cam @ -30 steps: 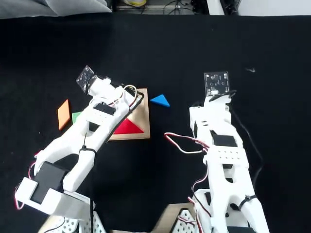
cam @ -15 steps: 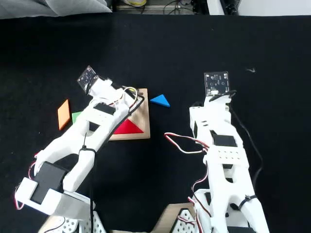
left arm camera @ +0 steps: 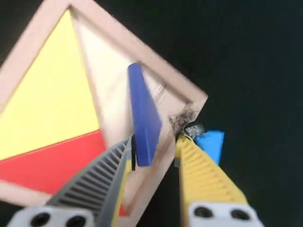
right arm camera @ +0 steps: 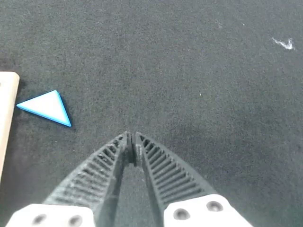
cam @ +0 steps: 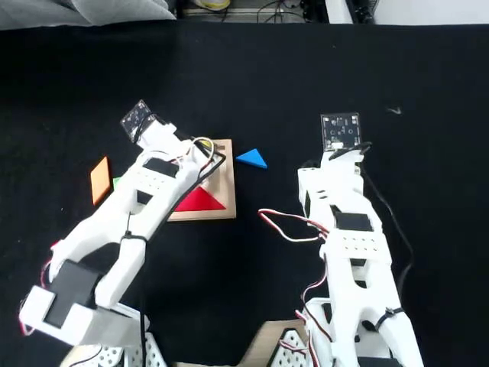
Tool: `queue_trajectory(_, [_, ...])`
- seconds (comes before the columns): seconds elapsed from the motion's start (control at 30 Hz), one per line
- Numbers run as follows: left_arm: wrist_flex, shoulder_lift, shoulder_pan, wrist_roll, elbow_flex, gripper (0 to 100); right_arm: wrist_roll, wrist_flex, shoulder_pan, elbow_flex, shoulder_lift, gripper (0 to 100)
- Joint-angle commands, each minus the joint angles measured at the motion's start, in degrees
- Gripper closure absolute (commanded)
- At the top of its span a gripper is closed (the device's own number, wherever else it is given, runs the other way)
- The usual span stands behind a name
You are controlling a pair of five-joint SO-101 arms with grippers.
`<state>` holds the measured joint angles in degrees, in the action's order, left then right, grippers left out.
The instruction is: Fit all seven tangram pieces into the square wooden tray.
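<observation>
Left claw (left arm camera: 155, 139): released, jaws standing apart, hanging over the far right corner of the tray (left arm camera: 29, 38). A dark blue piece (left arm camera: 143, 118) is standing on edge between the jaws, tilted, over the bare part of the tray floor. It is touching the grey jaw, and a gap is showing between it and the yellow one.

Orange piece (cam: 100, 180): lying flat on the black cloth (cam: 397, 84), well left of the tray.

Green piece (cam: 118, 183): lying just right of the orange piece, partly hidden under the left arm.

Tray: sitting on the cloth, the left arm crossing over much of it.

Yellow triangle (left arm camera: 47, 94): lying flat inside the tray.

Red triangle (left arm camera: 47, 161): lying flat inside the tray, edge to edge with the yellow triangle, along the near side.

Light blue triangle (cam: 251, 158): lying on the cloth just right of the tray's far corner, apart from the rim.

Right claw (right arm camera: 131, 139): clenched, jaws meeting at the tips and gripping nothing, hanging over bare cloth right of the light blue triangle.
</observation>
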<state>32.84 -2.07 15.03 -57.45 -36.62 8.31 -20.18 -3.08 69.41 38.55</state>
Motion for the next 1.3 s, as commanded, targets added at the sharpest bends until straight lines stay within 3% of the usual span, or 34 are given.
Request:
queue_trajectory(0.0, [4.13,-4.22,-0.31,4.22,3.21,84,0.44,0.97,0.53,-0.4,1.89,98.8])
queue_trajectory(0.4, [2.9,5.63,-7.69,8.7,8.84,84,0.44,0.88,0.53,-0.4,1.89,98.8])
queue_trajectory(0.5, [4.4,8.53,-9.01,8.53,11.38,92,0.44,0.88,0.53,-0.4,1.89,98.8])
queue_trajectory(0.57, [5.63,9.93,-9.01,8.53,13.32,98,0.44,0.88,0.53,-0.4,1.89,98.8])
queue_trajectory(1.03, [6.95,12.4,-4.53,4.84,18.77,97,0.44,0.88,0.53,-0.4,1.89,98.8])
queue_trajectory(1.27, [7.38,16.97,-7.34,0.35,21.14,97,0.44,0.88,0.53,-0.4,1.89,98.8])
